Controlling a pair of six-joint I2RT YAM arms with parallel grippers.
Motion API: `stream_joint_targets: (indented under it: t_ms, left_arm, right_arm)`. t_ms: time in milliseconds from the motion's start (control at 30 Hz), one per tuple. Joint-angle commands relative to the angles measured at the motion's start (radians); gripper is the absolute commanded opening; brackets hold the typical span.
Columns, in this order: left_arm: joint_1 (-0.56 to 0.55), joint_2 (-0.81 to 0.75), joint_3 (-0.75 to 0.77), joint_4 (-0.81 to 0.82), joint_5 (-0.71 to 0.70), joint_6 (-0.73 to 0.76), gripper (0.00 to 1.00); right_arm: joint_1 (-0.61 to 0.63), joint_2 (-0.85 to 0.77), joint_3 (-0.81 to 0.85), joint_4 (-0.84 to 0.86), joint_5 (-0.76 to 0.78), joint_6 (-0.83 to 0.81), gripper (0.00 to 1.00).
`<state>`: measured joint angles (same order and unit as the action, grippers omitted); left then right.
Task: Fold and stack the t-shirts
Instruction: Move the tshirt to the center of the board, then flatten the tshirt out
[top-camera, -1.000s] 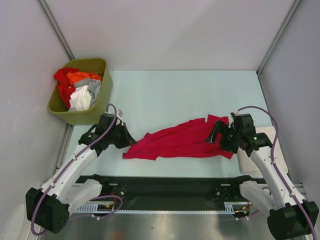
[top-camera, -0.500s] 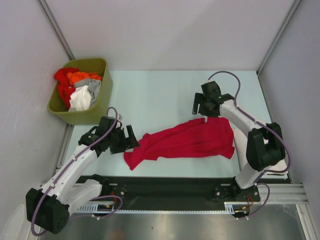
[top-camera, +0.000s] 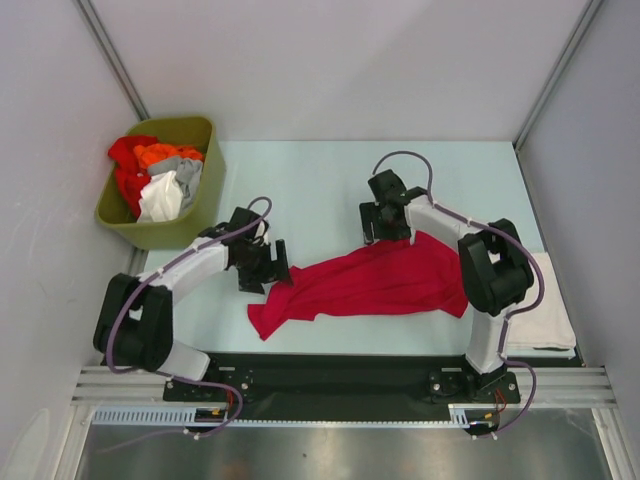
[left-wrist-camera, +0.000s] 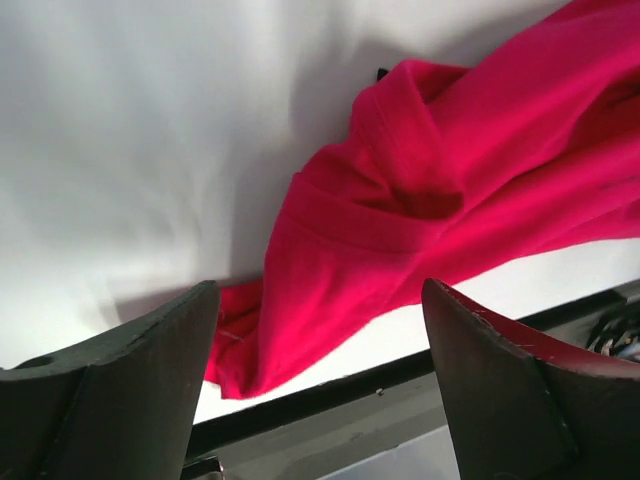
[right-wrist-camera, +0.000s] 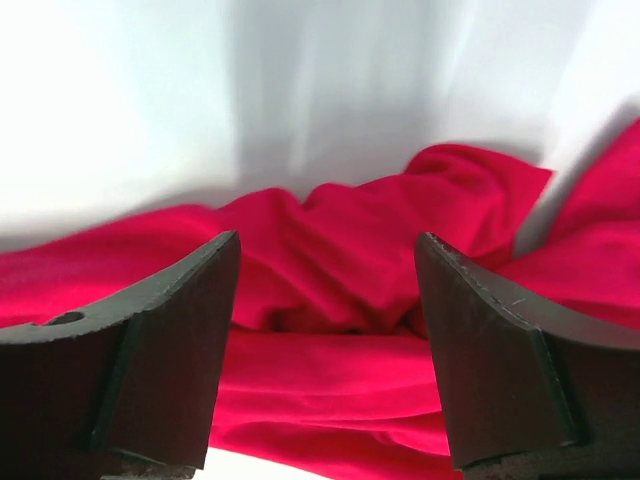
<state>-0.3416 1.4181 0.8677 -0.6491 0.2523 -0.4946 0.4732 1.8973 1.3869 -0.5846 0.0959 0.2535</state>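
Top external view: the crimson-red t-shirt (top-camera: 370, 285) lies crumpled in a long, slanted band across the lower middle of the frame on the pale tabletop (top-camera: 300, 185). Its bunched left end sits lowest and its broader right end higher. The left claw (top-camera: 276, 270) is just beside the upper edge of that left end, jaws spread wide and holding nothing. The right claw (top-camera: 385, 236) is at the shirt's upper edge, right of centre, pointing down the frame at the cloth, its jaws also apart and empty. From above I cannot tell whether either claw touches the cloth.

In the left wrist view the shirt (left-wrist-camera: 440, 190) fills the right half beyond the left claw (left-wrist-camera: 318, 292), and its folded end trails down between the dark fingers (left-wrist-camera: 130, 390) toward a black rail (left-wrist-camera: 330, 400). In the right wrist view red cloth (right-wrist-camera: 330, 330) spreads across the lower frame beyond the right claw (right-wrist-camera: 328, 242).

The right arm's elbow (top-camera: 492, 270) crosses over the shirt's right end and hides part of it. An off-white t-shirt (top-camera: 548, 312) lies folded at the lower right, just past that arm. At the upper left an olive-green bin (top-camera: 195, 228) holds a heap of red, orange, grey and white t-shirts (top-camera: 155, 178), well apart from the crimson one.

Half a second earlier the right claw stood further right along the shirt's upper edge, and the left claw lower and further left. The shirt's outline has barely changed since then. A second ago each claw was at one end of the cloth, which was drawn out thinner.
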Motion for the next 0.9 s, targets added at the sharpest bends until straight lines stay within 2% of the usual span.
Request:
stream_joint_targets:
  t_ms: [0,67,300,433,467,500,533,567,600,633,667,700,800,867]
  left_arm:
    - [0.006,0.059,0.036,0.045,0.11,0.051,0.87]
    - [0.004,0.064,0.018,0.049,0.133,0.047,0.82]
    - [0.004,0.016,-0.035,0.062,0.163,0.033,0.8]
    - [0.003,0.024,-0.062,0.098,0.177,0.01,0.62]
    - [0.004,0.018,-0.067,0.101,0.173,0.008,0.53]
    - [0.004,0.016,-0.064,0.101,0.165,0.008,0.47]
    - [0.004,0.018,-0.055,0.097,0.154,0.01,0.38]
    - [0.006,0.022,-0.047,0.092,0.151,0.013,0.34]
    - [0.006,0.027,-0.039,0.091,0.151,0.021,0.27]
    - [0.007,0.031,-0.015,0.079,0.145,0.025,0.13]
    - [0.007,0.041,0.002,0.069,0.125,0.031,0.05]
    - [0.009,0.038,0.023,0.056,0.107,0.037,0.0]
    - [0.013,-0.007,0.132,0.002,0.006,0.059,0.0]
    - [0.03,-0.033,0.249,-0.047,-0.047,0.073,0.01]
  right_arm:
    - [0.019,0.008,0.017,-0.017,-0.018,-0.04,0.73]
    - [0.021,0.019,0.018,-0.026,-0.024,-0.042,0.7]
    - [0.022,0.026,-0.019,-0.006,-0.006,-0.036,0.69]
    - [0.027,0.045,-0.035,0.028,0.033,-0.046,0.61]
    - [0.033,0.046,-0.04,0.043,0.054,-0.051,0.6]
    - [0.044,0.054,-0.037,0.049,0.109,-0.056,0.5]
    - [0.048,0.055,-0.037,0.055,0.131,-0.057,0.47]
    - [0.048,0.057,-0.035,0.066,0.146,-0.054,0.31]
    - [0.048,0.054,-0.028,0.072,0.174,-0.05,0.23]
    - [0.05,0.051,-0.023,0.078,0.185,-0.048,0.14]
    - [0.05,0.046,-0.016,0.092,0.209,-0.039,0.03]
    - [0.053,0.037,0.001,0.103,0.22,-0.034,0.0]
    - [0.053,0.026,0.052,0.146,0.237,-0.01,0.0]
    - [0.054,0.04,0.154,0.16,0.216,0.019,0.0]
